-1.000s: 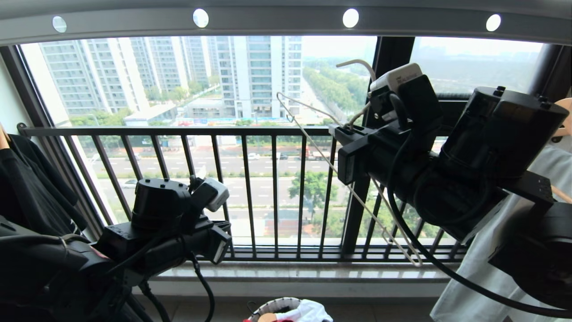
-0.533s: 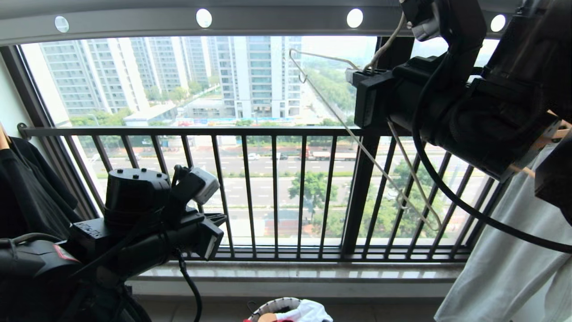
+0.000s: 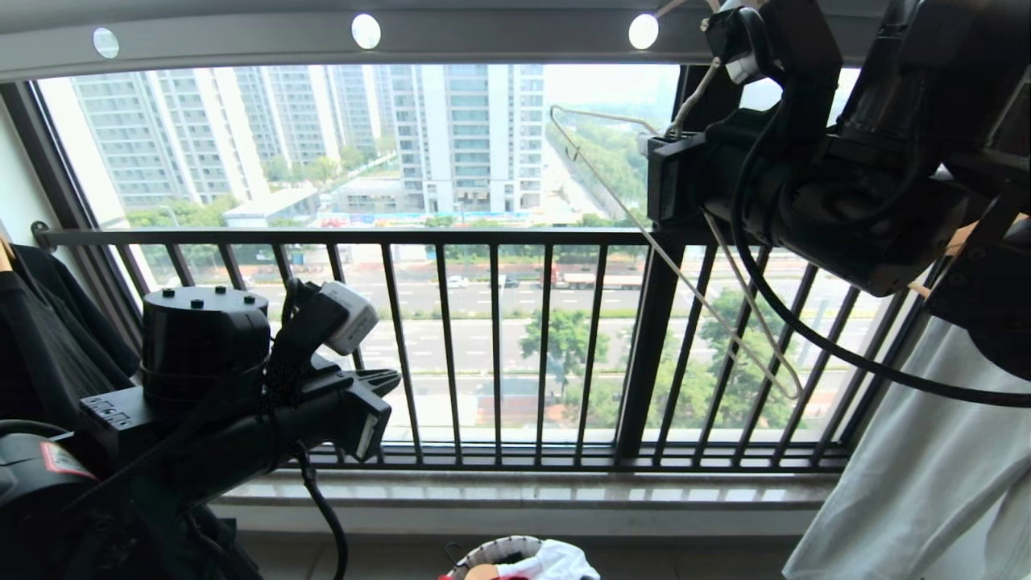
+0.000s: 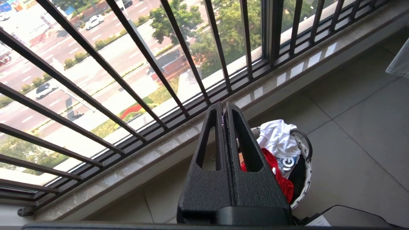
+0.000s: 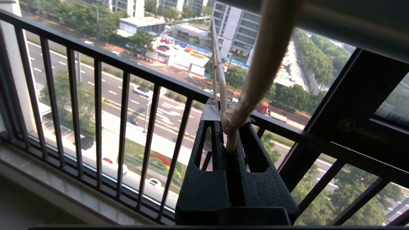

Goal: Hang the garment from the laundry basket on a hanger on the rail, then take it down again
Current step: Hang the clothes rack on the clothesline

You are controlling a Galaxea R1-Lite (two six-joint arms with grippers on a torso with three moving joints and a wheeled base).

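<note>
Matte black arms, textured black claw (image 4: 224, 107) fingers with triangular cutouts, looping black cables

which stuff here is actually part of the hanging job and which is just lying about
Part of the job:
- hanger, clamped in the right gripper up near the rail
- red garment in the laundry basket
- left gripper, shut, empty

Just lying about:
- black T-shirt
- pale grey garment
- white cloth in the basket
- window railing

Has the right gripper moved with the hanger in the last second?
Yes. The right gripper, shut on the hanger, rose toward the rail.
</note>
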